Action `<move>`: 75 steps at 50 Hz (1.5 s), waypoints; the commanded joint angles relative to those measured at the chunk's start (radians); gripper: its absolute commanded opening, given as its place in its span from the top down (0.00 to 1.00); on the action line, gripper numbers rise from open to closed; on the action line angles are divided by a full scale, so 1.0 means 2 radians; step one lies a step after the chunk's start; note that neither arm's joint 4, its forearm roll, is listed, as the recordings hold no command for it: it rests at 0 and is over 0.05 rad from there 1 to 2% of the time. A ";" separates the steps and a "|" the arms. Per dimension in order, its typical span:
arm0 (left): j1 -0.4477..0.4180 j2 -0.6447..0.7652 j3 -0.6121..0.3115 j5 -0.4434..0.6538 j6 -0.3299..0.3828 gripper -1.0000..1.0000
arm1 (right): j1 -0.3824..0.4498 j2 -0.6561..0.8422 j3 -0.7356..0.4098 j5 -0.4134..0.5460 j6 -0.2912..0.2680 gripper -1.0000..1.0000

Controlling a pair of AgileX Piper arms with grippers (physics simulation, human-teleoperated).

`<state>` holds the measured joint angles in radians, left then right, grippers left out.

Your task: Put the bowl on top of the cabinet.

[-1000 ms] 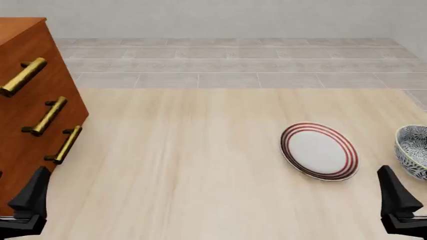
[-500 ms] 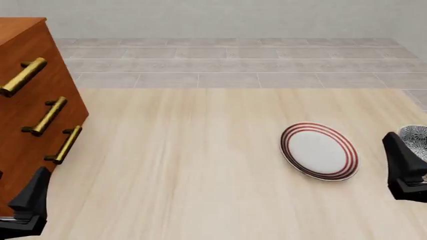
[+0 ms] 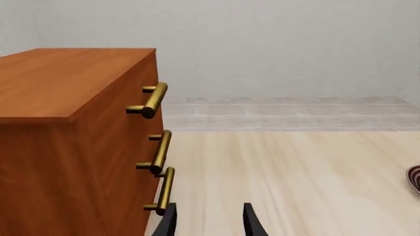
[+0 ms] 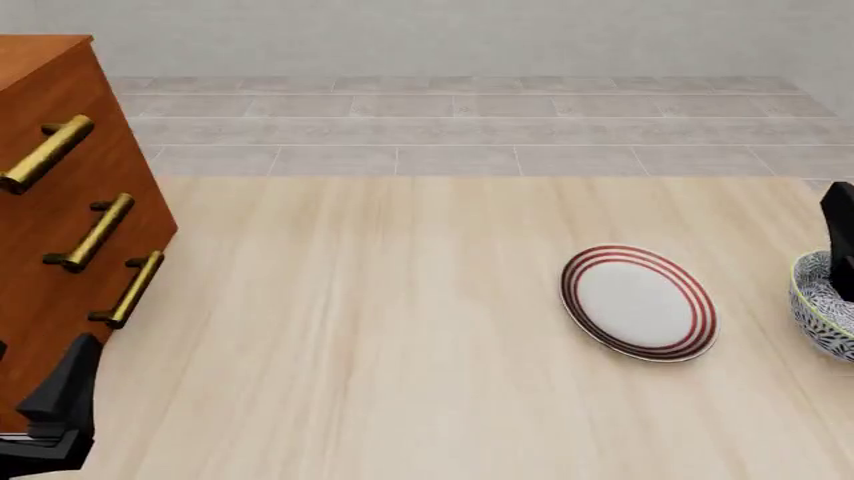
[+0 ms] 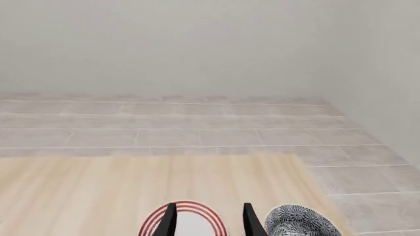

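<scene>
From my remote seat I see the bowl [image 4: 825, 315], white with a dense dark floral pattern, sitting on the pale wooden table [image 4: 400, 330] at its far right edge, just to the right of a flat white plate [image 4: 639, 302] with red rings and not touching it. My right gripper [image 5: 204, 219] is raised short of the bowl and to its left, its dark fingers [image 4: 838, 240] crossing the bowl's back rim in the front view; from its wrist camera the two fingertips stand apart with nothing between them, the plate showing below the gap. The cabinet [image 4: 60, 200], reddish-brown with three brass bar handles, stands well to the left of the plate. My left gripper [image 3: 208, 221] hangs beside the cabinet's lowest handle [image 3: 165, 191], fingers parted and empty.
</scene>
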<state>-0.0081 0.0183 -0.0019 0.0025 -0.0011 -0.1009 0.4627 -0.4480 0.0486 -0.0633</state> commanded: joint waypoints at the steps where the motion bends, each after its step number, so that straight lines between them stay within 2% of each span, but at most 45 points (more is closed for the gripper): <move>1: 0.003 0.001 0.000 0.002 -0.005 0.00 | -0.040 0.026 -0.042 0.033 -0.006 0.00; 4: 0.001 0.003 0.000 0.002 -0.003 0.00 | -0.046 0.037 -0.049 0.042 0.001 0.00; 6: 0.000 0.004 0.000 0.001 -0.003 0.00 | -0.059 0.044 -0.052 0.045 -0.015 0.00; 12: -0.001 0.006 0.000 0.002 -0.010 0.00 | -0.081 0.069 -0.064 0.053 -0.028 0.00; 17: -0.001 0.006 0.000 0.002 -0.011 0.00 | -0.099 0.085 -0.079 0.060 -0.010 0.00; 31: -0.003 0.016 0.000 -0.004 -0.014 0.00 | -0.128 0.133 -0.107 0.083 -0.013 0.00; 33: -0.003 0.018 0.000 -0.005 -0.015 0.00 | -0.125 0.139 -0.110 0.086 0.002 0.00; 35: -0.004 0.022 0.001 -0.007 -0.015 0.00 | -0.133 0.143 -0.110 0.084 0.002 0.00; 36: -0.004 0.024 0.001 -0.008 -0.015 0.00 | -0.144 0.153 -0.110 0.083 -0.011 0.00; 39: -0.004 0.028 0.001 -0.012 -0.016 0.00 | -0.142 0.158 -0.110 0.081 0.001 0.00; 44: -0.002 0.034 0.001 -0.017 -0.016 0.00 | -0.153 0.180 -0.116 0.081 0.005 0.00; 48: -0.002 0.033 0.001 -0.016 -0.015 0.00 | -0.171 0.198 -0.123 0.081 -0.004 0.00; 52: -0.001 0.033 0.001 -0.016 -0.015 0.00 | -0.173 0.209 -0.131 0.085 0.010 0.00; 60: 0.004 0.034 0.001 -0.016 -0.016 0.00 | -0.187 0.238 -0.133 0.081 0.000 0.00; 64: 0.002 0.039 0.001 -0.019 -0.016 0.00 | -0.196 0.243 -0.138 0.082 0.009 0.00; 75: 0.002 0.042 0.001 -0.021 -0.014 0.00 | -0.220 0.248 -0.152 0.086 0.006 0.00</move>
<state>-0.0052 0.0968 -0.0004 -0.0366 -0.0308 -0.5019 0.9365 -0.7297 0.2146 -0.0524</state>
